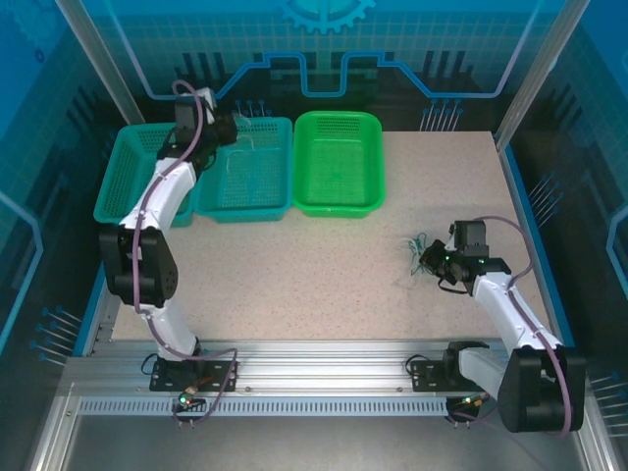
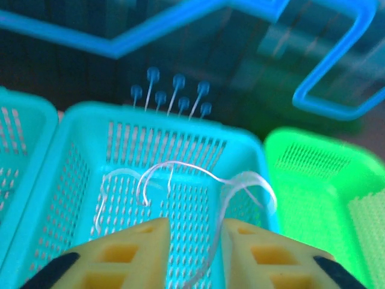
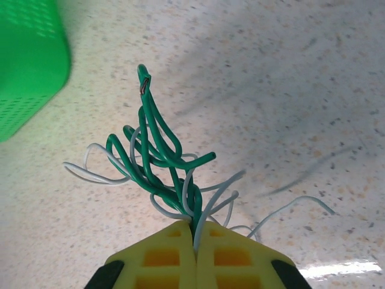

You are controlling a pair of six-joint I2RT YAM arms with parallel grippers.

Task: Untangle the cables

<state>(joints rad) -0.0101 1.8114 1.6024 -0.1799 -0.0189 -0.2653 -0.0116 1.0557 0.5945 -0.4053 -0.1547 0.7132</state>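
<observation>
A tangle of green and whitish cables (image 3: 159,156) sticks up out of my right gripper (image 3: 195,227), whose yellow fingers are shut on the base of the bundle just above the speckled table. From above, the tangle (image 1: 417,250) is at the right of the table, in front of the right gripper (image 1: 432,260). My left gripper (image 1: 224,128) hovers over the middle teal basket (image 1: 245,201) at the back left. Its fingers (image 2: 138,241) stand apart, the left gripper (image 2: 195,224) open. A loose whitish cable (image 2: 198,171) curls in the basket and runs down through the gap.
Three baskets line the back: a teal basket (image 1: 118,186) at the far left, the middle teal one (image 2: 78,120), and a green basket (image 1: 339,206), whose corner is near the tangle (image 3: 27,60). A blue wall rises behind them. Bare tabletop (image 1: 314,275) spreads between the arms.
</observation>
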